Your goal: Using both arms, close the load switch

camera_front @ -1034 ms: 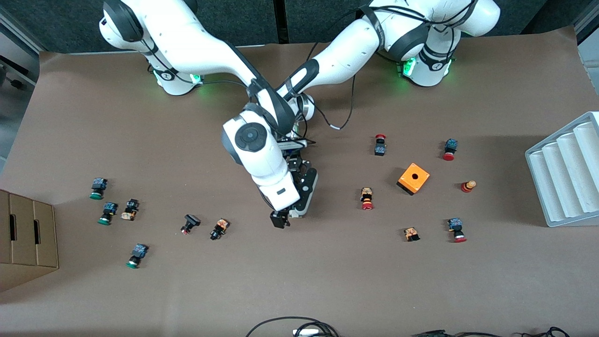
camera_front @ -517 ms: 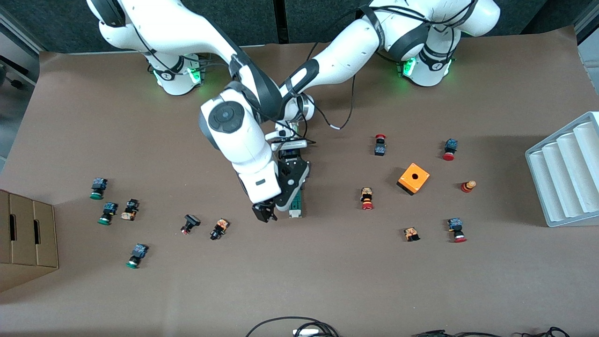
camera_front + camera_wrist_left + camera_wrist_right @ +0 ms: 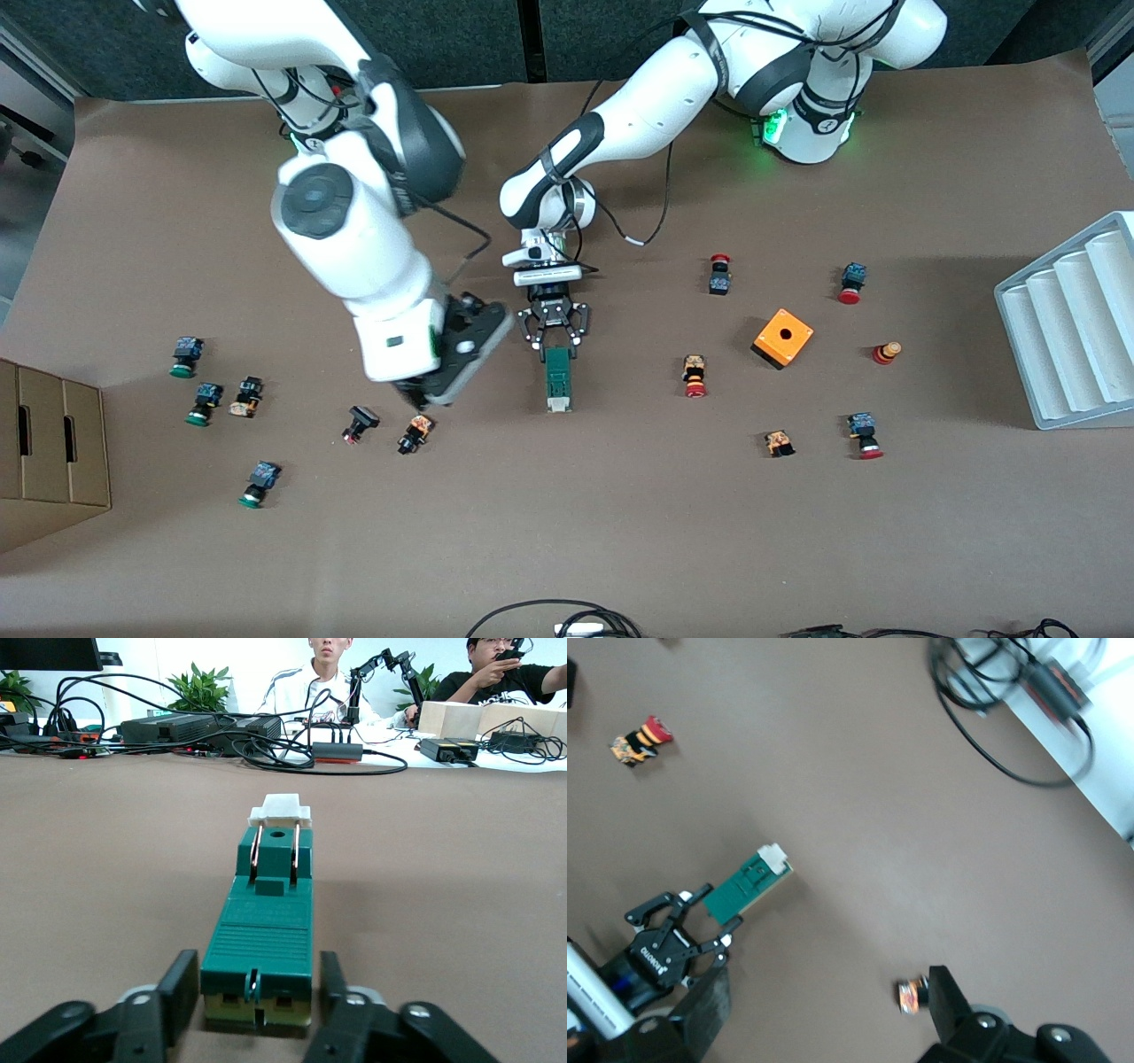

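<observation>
The load switch lies flat mid-table, its white slider at the end nearer the front camera. The left gripper, at its 12 o'clock end, has fingers apart, probably just off its sides. The right gripper, open, hangs at 9 o'clock above the table. The left should back off straight, without nudging the block. Only the left wrist view shows the side gaps.
</observation>
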### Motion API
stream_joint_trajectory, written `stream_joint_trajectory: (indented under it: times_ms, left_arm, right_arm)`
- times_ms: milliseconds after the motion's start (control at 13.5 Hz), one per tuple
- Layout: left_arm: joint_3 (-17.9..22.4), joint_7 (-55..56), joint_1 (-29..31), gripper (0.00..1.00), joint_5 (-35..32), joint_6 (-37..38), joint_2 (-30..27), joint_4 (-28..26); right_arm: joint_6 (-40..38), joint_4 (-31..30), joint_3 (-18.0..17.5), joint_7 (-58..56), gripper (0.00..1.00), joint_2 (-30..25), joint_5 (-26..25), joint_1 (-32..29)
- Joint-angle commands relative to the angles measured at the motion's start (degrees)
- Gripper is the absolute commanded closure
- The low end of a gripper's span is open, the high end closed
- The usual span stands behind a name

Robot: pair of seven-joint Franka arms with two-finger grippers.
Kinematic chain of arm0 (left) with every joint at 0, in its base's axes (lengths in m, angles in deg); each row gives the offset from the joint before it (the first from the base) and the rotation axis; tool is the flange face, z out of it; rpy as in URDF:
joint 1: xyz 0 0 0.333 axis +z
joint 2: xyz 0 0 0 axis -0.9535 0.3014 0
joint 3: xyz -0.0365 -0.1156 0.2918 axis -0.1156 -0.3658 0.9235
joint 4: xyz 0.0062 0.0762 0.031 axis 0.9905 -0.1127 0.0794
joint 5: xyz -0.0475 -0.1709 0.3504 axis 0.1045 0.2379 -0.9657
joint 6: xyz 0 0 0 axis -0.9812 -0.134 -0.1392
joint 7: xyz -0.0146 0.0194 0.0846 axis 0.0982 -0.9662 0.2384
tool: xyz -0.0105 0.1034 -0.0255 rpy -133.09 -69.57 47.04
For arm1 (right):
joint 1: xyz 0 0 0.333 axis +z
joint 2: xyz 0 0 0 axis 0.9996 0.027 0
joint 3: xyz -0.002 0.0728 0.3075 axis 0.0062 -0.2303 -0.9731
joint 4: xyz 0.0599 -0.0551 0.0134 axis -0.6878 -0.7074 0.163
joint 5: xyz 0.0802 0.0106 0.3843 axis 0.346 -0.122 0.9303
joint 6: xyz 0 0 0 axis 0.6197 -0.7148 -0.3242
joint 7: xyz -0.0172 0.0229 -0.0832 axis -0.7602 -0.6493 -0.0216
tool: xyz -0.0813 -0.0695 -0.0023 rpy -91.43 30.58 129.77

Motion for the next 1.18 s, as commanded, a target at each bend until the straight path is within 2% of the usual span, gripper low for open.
stream_joint_trajectory:
  times_ms: [0, 295, 591, 1107]
  left_arm:
    - [0.19, -0.29, -0.39, 0.0, 0.17, 0.76, 0.73, 0.53]
    - [0.19, -1.43, -0.39, 0.0, 0.26, 0.76, 0.46, 0.53]
    - [-0.16, -2.48, -0.3, 0.0, 0.96, 0.76, -0.24, 0.62]
    - [-1.66, -18.11, -0.13, 0.01, 14.49, 0.49, -5.33, 1.15]
  right_arm:
    - [-3.26, -0.89, -0.4, 7.02, 0.0, -2.39, 0.97, -2.59]
    - [-7.82, -0.81, -0.49, 21.17, 0.0, -4.42, 0.71, -4.79]
    - [-13.36, -0.98, -0.57, 25.33, 0.0, -6.7, 1.06, -8.31]
    - [-23.57, -1.07, -0.84, 27.09, 0.0, -10.13, 1.15, -17.8]
